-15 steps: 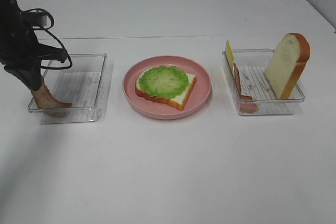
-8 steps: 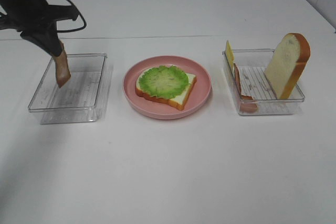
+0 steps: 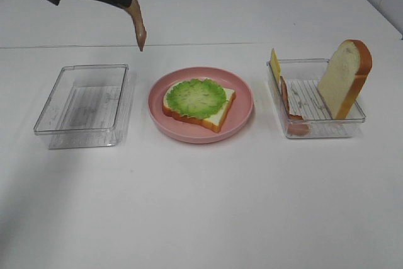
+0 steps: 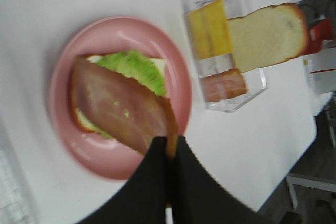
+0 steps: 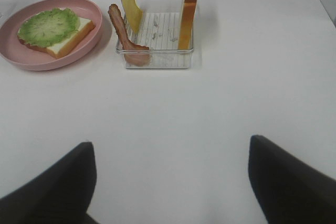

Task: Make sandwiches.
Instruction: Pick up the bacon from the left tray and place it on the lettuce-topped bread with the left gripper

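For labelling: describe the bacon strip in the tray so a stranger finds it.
Find the tray right of the pink plate. Against its left wall leans the reddish bacon strip, beside yellow cheese; the other strip hangs from the left gripper.

Bright, even, diffuse light fills every view and nearly washes out the white table (image 3: 208, 206), which greys softly toward the lower left corner of the high view. Shadows are faint: a pale rim under the pink plate (image 3: 189, 135) and beside the left clear tray (image 3: 80, 131), whose walls carry small glints. The left wrist view is soft and smeared, the bacon strip (image 4: 118, 106) hazy. The right wrist view is crisp on the table, but the right gripper (image 5: 170, 145) shows its fingers (image 5: 52, 182) as blurred dark shapes.
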